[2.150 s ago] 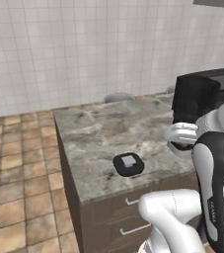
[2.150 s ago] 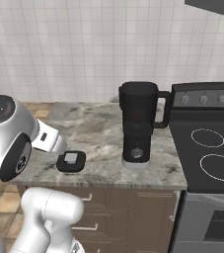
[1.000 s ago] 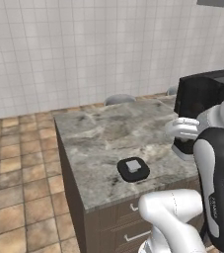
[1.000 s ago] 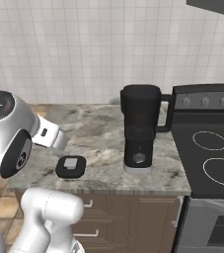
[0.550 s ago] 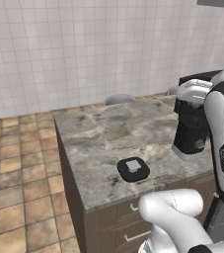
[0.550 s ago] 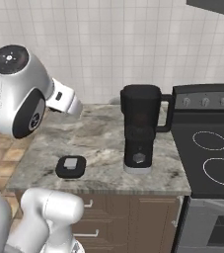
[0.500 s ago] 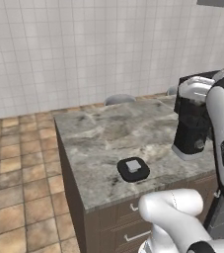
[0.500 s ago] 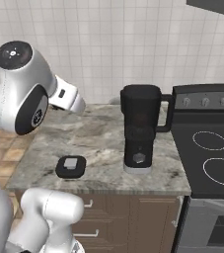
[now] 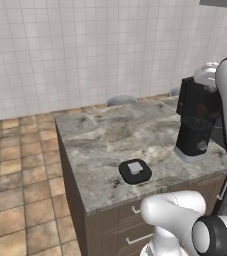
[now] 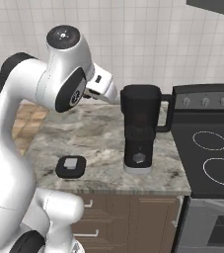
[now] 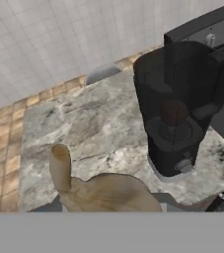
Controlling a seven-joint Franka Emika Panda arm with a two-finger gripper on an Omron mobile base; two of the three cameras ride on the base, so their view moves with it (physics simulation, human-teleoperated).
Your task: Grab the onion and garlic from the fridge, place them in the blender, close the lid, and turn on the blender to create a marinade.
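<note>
Marble counter (image 9: 105, 132), blender (image 9: 197, 122), lid (image 9: 135, 171)

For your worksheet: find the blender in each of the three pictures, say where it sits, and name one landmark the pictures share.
Left base view: blender at right, near the counter's end.
Right base view: blender at centre, beside the stove.
Hand view: blender at upper right.
Shared landmark: the grey marbled counter.

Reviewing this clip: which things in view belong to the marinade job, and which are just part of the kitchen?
Belong to the job:
- garlic, shown close up in the hand view
- blender, jar open, with a reddish round thing inside, probably the onion
- lid, lying on the counter, off the blender

Just there:
- stove beside the blender
- counter drawers
- tiled wall
</note>
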